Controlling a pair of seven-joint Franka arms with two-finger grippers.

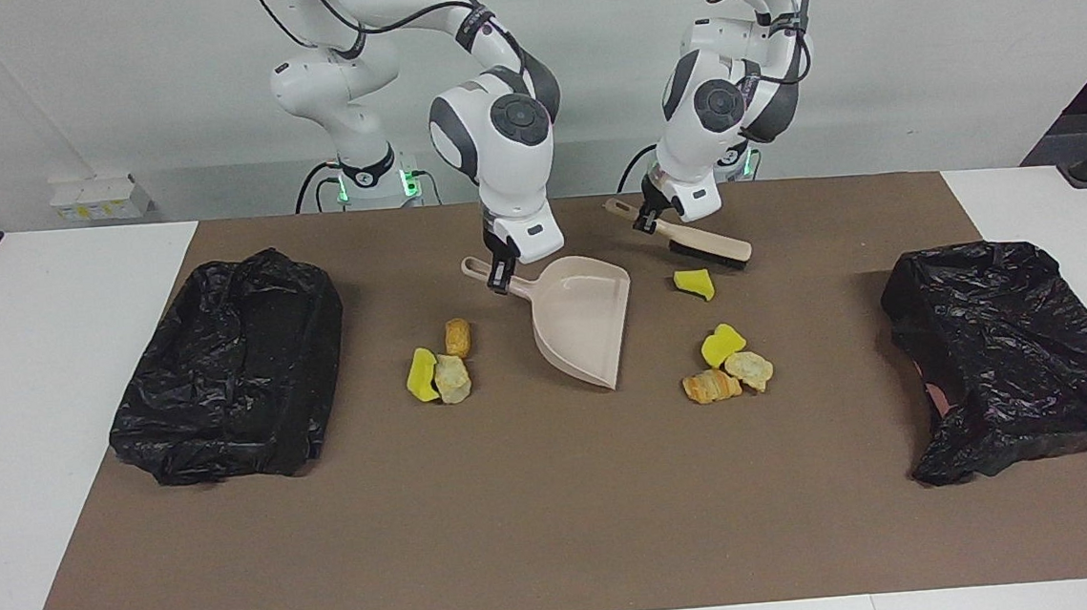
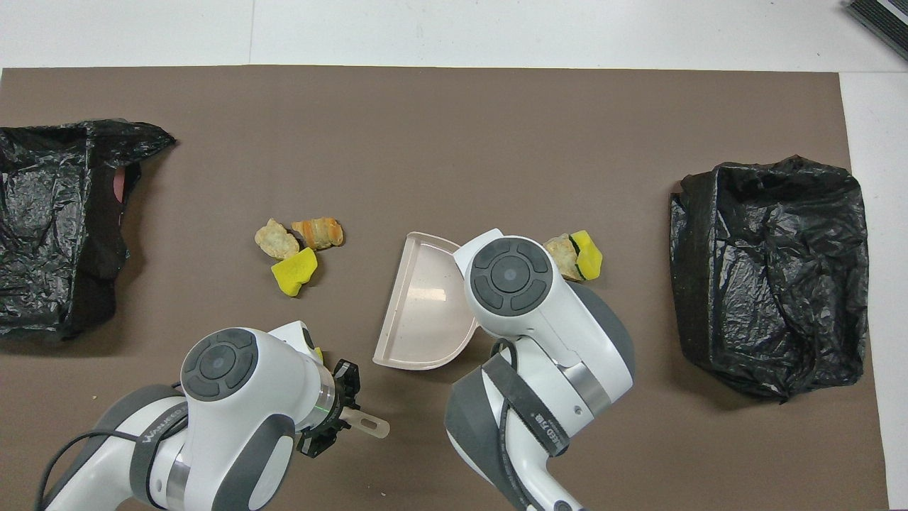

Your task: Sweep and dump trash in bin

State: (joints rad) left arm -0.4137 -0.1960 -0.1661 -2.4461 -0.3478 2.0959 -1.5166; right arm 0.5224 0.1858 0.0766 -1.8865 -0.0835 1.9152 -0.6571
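Note:
My right gripper (image 1: 501,274) is shut on the handle of the beige dustpan (image 1: 583,321), which hangs tilted over the middle of the mat, its open edge turned toward the left arm's end. My left gripper (image 1: 644,217) is shut on the handle of the beige brush (image 1: 704,242), held low with its black bristles down. One yellow piece of trash (image 1: 694,283) lies just under the brush. Three pieces (image 1: 728,366) lie between the dustpan and the left arm's end. Three more (image 1: 442,365) lie toward the right arm's end. In the overhead view the dustpan (image 2: 425,305) shows beside the right arm's wrist.
A bin lined with a black bag (image 1: 223,375) stands at the right arm's end of the brown mat. Another bag-lined bin (image 1: 1006,359) stands at the left arm's end. White table shows around the mat (image 1: 559,533).

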